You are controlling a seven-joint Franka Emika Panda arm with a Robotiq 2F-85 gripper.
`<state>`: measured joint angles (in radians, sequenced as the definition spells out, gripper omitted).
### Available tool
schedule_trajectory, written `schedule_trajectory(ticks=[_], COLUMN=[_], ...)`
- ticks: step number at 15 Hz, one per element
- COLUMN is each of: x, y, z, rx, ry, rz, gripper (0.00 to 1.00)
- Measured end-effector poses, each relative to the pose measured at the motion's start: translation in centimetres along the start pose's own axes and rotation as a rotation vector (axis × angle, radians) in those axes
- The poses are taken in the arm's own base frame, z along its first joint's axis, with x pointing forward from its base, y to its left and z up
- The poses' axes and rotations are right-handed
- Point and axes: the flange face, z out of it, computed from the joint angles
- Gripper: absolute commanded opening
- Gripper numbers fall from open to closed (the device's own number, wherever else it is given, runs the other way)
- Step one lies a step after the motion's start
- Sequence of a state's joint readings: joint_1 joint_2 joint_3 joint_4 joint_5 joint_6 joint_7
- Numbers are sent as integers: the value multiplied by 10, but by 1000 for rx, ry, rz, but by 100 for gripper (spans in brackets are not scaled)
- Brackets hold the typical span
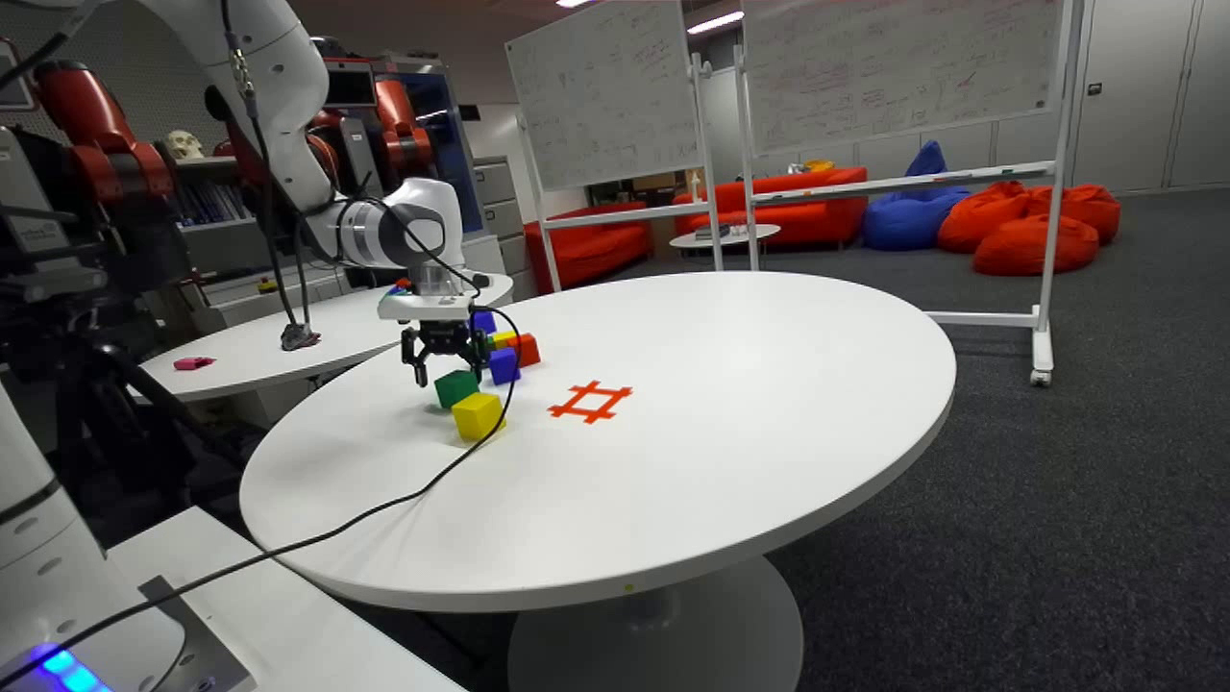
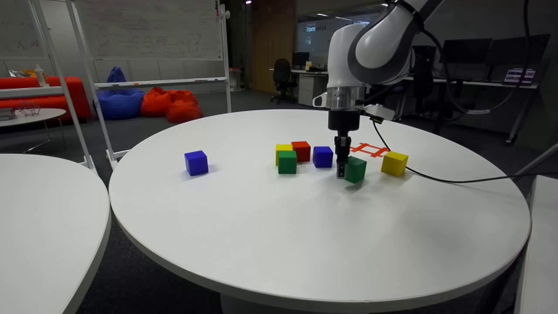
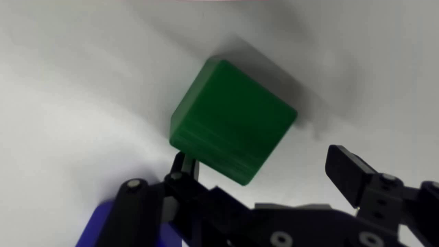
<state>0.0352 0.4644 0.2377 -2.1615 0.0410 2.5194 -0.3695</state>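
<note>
My gripper (image 2: 341, 171) points straight down low over the white round table, jaws spread wide with nothing held between them. Nearest is a green cube (image 2: 355, 170), right beside the fingers in both exterior views. In the wrist view this green cube (image 3: 236, 116) sits askew ahead of the jaws and covers the tip of the left-hand finger (image 3: 188, 165); whether they touch I cannot tell. The right-hand finger (image 3: 346, 173) stands apart from it. A blue cube (image 3: 92, 226) shows partly behind the left finger. A yellow cube (image 1: 479, 416) rests close to the green one.
Red (image 2: 301, 151), yellow (image 2: 284, 151) and second green (image 2: 287, 162) cubes cluster near the blue cube (image 2: 323, 157). Another blue cube (image 2: 196, 163) lies farther off. An orange tape outline (image 1: 591, 402) marks the tabletop. A black cable (image 1: 384, 507) runs across the table past the yellow cube.
</note>
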Motion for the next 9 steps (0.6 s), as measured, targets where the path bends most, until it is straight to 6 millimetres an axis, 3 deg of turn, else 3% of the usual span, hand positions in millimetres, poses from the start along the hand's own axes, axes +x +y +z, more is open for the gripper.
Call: schedule_trajectory(ticks=[3, 9], x=[-21, -24], y=[5, 6], z=[19, 21], rx=[3, 2], ry=[-31, -32], rz=[33, 40], gripper=[100, 100])
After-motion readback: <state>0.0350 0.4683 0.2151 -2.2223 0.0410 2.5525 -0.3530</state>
